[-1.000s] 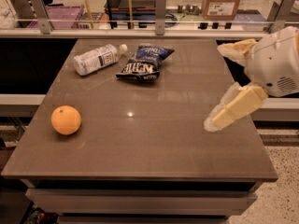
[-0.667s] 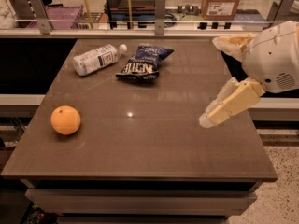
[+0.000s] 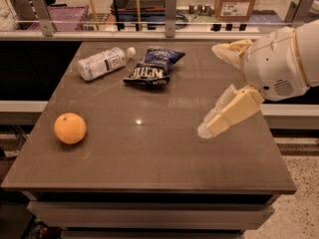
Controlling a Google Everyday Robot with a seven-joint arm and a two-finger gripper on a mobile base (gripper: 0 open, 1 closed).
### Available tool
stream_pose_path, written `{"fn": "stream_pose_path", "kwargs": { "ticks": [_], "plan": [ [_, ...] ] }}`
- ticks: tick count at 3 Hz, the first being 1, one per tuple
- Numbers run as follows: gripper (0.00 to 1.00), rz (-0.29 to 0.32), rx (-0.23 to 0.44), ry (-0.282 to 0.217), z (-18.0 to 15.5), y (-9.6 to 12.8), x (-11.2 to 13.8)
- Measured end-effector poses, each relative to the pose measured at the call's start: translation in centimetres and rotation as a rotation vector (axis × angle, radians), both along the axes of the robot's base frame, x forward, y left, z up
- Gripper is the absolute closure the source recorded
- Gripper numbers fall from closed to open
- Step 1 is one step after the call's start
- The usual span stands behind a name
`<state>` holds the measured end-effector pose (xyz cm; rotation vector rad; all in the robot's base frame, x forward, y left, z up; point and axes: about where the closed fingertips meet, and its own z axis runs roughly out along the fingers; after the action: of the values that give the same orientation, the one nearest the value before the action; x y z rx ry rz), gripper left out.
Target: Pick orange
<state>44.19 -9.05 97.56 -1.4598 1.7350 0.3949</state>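
The orange [image 3: 70, 128] is a round bright fruit lying on the brown table [image 3: 149, 153] near its left front edge. My gripper [image 3: 209, 89] hangs over the right side of the table, far to the right of the orange and apart from it. Its two cream fingers are spread wide, one fingertip [image 3: 222, 50] toward the back and the other [image 3: 212, 126] toward the front, with nothing between them. The white wrist housing [image 3: 276, 63] is at the right edge of the view.
A clear plastic bottle [image 3: 102, 62] lies on its side at the back left of the table. A dark blue chip bag [image 3: 152, 67] lies next to it at the back middle. A rail with metal posts [image 3: 171, 9] runs behind the table.
My gripper has moved a little to the left over the table, toward its middle. The orange, bottle and chip bag have not moved.
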Motion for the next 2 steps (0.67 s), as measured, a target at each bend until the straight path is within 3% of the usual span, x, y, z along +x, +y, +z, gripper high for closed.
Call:
{"fn": "stream_pose_path", "kwargs": {
  "ticks": [2],
  "plan": [
    [0.00,0.043,0.098,0.026,-2.4,4.7,0.8]
  ]
}}
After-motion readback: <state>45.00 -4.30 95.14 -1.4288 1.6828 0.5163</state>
